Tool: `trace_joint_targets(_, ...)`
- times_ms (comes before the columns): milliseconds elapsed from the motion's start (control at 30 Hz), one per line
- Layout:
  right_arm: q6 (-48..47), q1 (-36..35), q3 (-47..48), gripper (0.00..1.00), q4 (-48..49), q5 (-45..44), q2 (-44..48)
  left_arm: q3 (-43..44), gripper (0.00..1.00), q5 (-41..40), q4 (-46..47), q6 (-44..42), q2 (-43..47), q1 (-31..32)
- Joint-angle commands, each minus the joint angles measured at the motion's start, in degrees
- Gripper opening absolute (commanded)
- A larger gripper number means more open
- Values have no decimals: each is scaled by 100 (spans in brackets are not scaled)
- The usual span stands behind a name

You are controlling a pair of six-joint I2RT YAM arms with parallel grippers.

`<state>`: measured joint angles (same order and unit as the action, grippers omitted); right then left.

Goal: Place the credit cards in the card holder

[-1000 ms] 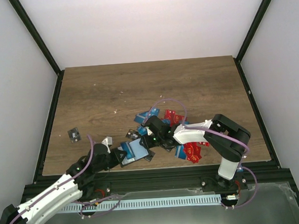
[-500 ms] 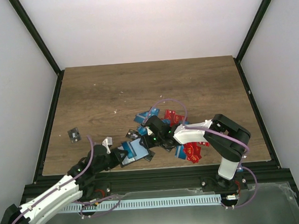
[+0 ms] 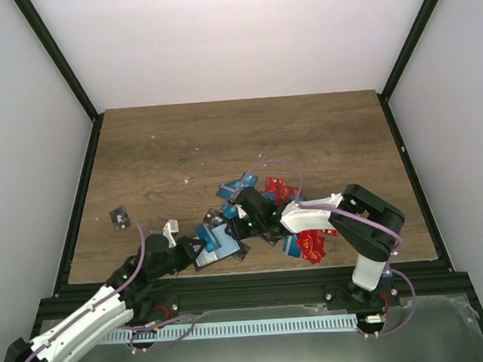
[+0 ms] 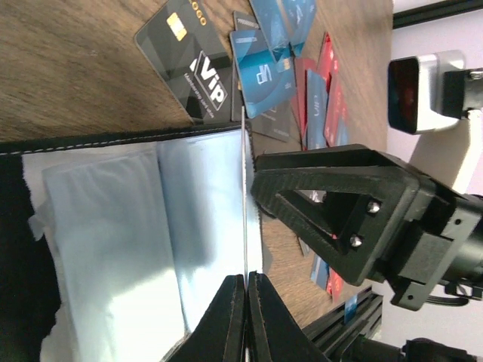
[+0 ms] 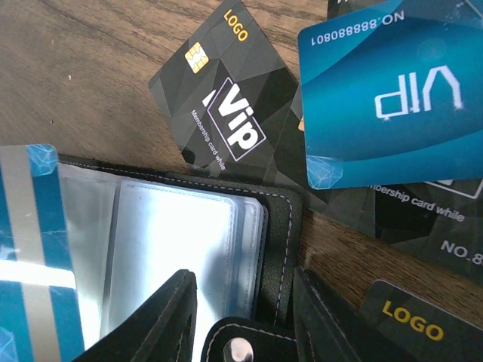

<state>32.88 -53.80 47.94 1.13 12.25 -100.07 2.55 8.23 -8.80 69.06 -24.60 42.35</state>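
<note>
The card holder (image 3: 206, 250) lies open near the table's front edge, its clear sleeves (image 4: 113, 226) facing up. My left gripper (image 4: 246, 277) is shut on a thin blue credit card (image 4: 245, 188), seen edge-on and standing over the sleeves. That card (image 5: 30, 234) shows its grey stripe at the holder's left side. My right gripper (image 5: 243, 275) straddles the holder's right edge (image 5: 279, 249), and the clasp tab (image 5: 241, 343) fills the space between its fingers. Loose credit cards (image 3: 268, 189), blue, red and black, lie beside and behind the holder.
One black card (image 3: 119, 217) lies alone at the left of the table. Red cards (image 3: 311, 244) sit under the right arm near the front edge. A black VIP card (image 5: 226, 113) and a blue VIP card (image 5: 392, 98) lie just beyond the holder.
The left arm has shifted slightly forward and to the right, still holding its card. The right arm and the holder have not moved.
</note>
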Motion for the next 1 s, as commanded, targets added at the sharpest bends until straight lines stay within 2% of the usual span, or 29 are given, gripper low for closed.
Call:
trace_joint_targets(0,78,1,-155,38,-377,12,-289,-331,4,14,-741,101,238,-26)
trace_joint_targets(200,85,1,-120,38,-402,22,-324,-283,4,-164,-1138,116,451,-29)
trace_joint_targets(467,126,2,-21,38,-506,-76,-375,-105,4,-285,-1476,57,207,-32)
trace_joint_targets(967,181,116,153,39,-748,-286,-524,66,4,-294,-1310,-42,-506,-32)
